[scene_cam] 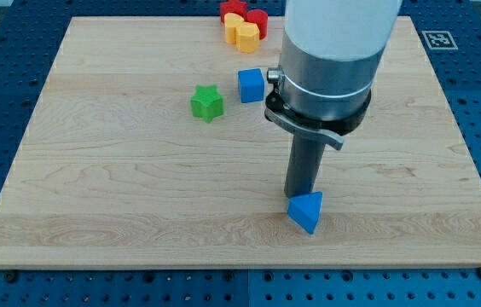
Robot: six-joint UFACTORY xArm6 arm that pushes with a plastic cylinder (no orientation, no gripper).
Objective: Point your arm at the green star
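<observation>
My tip (300, 198) holds nothing; it is a bare rod touching the blue triangle block (307, 211) near the view's bottom. The green star (207, 102) sits well apart, up and to the view's left, just beside the blue cube (251, 85). I think I must slide that way.

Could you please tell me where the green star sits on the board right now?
The green star lies in the board's upper middle, just to the view's left of the blue cube and below the red and yellow blocks at the view's top edge.
</observation>
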